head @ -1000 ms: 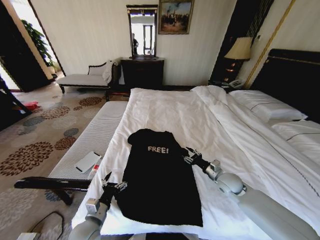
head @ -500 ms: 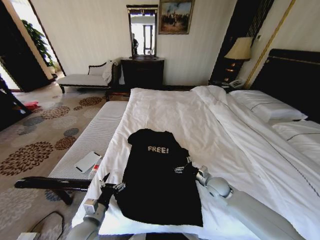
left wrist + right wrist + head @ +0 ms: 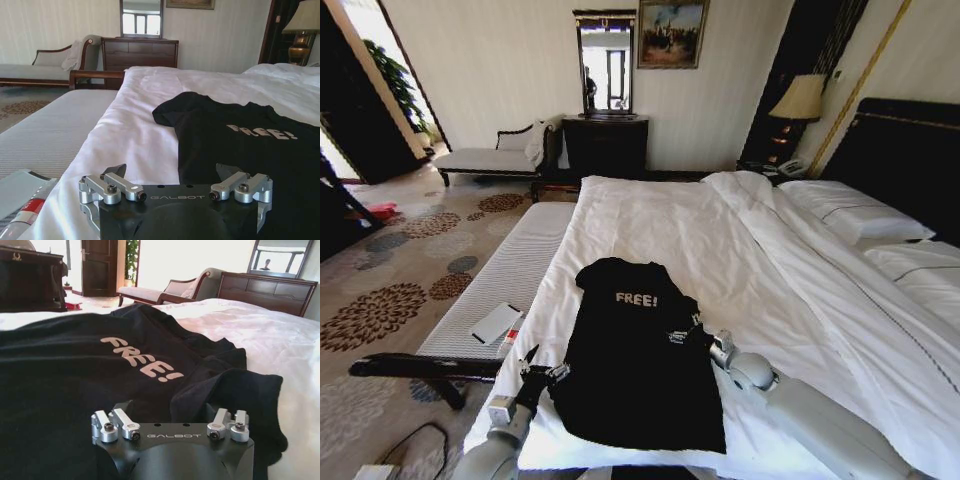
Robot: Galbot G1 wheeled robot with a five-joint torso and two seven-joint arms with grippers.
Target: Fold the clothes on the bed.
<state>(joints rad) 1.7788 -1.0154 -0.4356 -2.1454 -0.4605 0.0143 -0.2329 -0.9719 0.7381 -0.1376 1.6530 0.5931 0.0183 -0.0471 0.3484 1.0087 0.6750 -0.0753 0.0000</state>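
Black T-shirt lies flat, chest up, on the white duvet near the foot corner of the bed. White "FREE!" lettering faces the ceiling. Collar end points toward the far side of the bed, hem toward the robot. One sleeve on the robot's right sticks out from the body of the shirt.

Right tool is down low on the shirt's right side, at that sleeve. In the right wrist view the tool sits right against a raised bunch of black cloth; its fingers are in plain view, wide open, and do not yet have hold of the shirt.

Left tool hovers at the bed's edge by the shirt's left hem corner. In the left wrist view the tool has its fingers spread wide, nothing between them, the shirt's edge just beyond.

White padded bench runs alongside the bed; a flat white item lies on it.
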